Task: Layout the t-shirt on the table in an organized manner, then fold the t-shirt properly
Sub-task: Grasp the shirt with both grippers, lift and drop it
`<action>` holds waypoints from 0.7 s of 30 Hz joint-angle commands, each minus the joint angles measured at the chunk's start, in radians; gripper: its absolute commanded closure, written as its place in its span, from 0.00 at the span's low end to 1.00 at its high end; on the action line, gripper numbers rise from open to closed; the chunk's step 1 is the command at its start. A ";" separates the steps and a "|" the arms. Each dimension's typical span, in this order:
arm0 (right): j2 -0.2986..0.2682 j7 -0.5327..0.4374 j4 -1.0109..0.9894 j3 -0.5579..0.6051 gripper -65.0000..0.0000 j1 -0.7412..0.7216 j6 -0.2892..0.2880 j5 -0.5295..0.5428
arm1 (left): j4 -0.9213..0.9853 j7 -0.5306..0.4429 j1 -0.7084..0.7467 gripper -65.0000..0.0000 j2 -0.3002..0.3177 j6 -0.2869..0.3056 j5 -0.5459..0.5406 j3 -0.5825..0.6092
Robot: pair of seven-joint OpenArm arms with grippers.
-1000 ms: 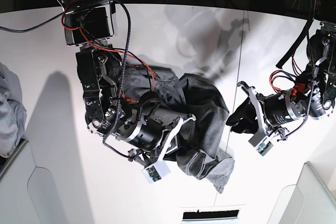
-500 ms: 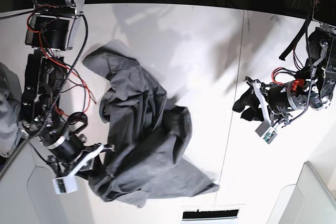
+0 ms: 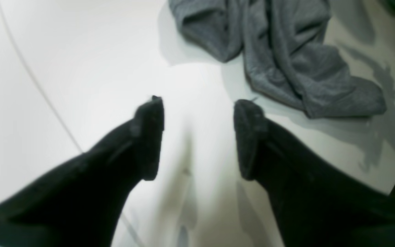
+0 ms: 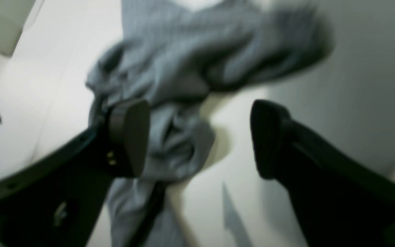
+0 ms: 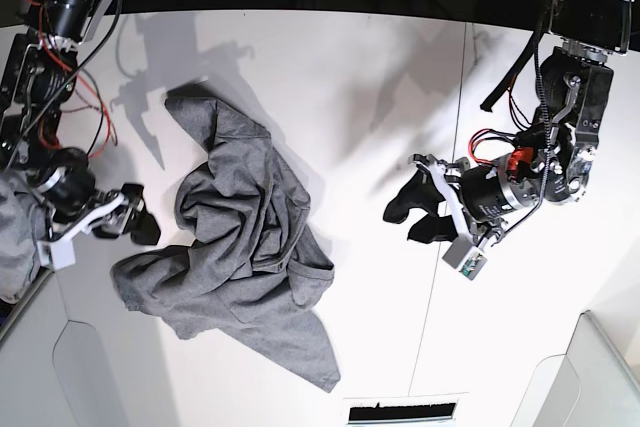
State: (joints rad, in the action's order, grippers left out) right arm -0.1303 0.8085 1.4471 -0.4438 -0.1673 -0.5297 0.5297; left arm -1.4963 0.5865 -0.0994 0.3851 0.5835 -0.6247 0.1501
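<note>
The grey t-shirt lies crumpled on the white table, left of the middle, with one end reaching toward the front edge. My right gripper stands open at the shirt's left edge. In the blurred right wrist view its fingers are wide apart above the t-shirt and grip nothing. My left gripper hovers open over bare table to the right of the shirt. In the left wrist view the left gripper is empty, and the t-shirt lies beyond its fingertips.
A paler bluish-grey heap of cloth sits at the far left edge. A thin dark seam crosses the table on the right. White panels stand at the front corners, with a dark slot between them.
My right gripper dragged the shirt leftward, then opened and let it drop in a heap. My left gripper opened and moved left toward the middle of the table.
</note>
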 commanded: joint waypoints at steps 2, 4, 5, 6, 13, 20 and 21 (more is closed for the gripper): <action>0.018 -0.078 0.018 0.024 0.31 0.040 -0.018 0.023 | 0.004 -0.037 -0.036 0.39 -0.018 0.003 -0.013 -0.001; 0.039 -0.144 0.012 0.059 0.31 0.085 -0.017 0.016 | 0.035 -0.037 -0.061 0.39 -0.048 0.003 -0.011 0.015; 0.048 -0.173 0.005 0.081 0.31 0.097 -0.017 -0.002 | 0.054 -0.037 -0.072 0.39 -0.064 0.003 -0.005 0.027; 0.060 -0.192 -0.006 0.103 0.31 0.102 -0.017 -0.031 | 0.074 -0.037 -0.086 0.39 -0.081 0.003 0.007 0.042; 0.121 -0.323 -0.117 0.225 0.31 0.041 0.033 -0.185 | 0.236 -0.093 -0.172 0.39 -0.201 0.004 0.043 0.120; 0.156 -0.330 -0.225 0.229 0.33 -0.036 0.061 -0.259 | 0.405 -0.151 -0.214 0.40 -0.314 0.004 0.132 0.120; 0.156 -0.330 -0.236 0.229 0.35 -0.038 0.060 -0.261 | 0.424 -0.171 -0.214 0.43 -0.327 0.004 0.160 0.120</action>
State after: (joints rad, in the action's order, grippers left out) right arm 0.0277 0.4980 1.1988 -0.2153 -0.1837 -0.4637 0.2573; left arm -1.0546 0.4389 -0.2874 0.0608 0.5800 -0.4423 0.2722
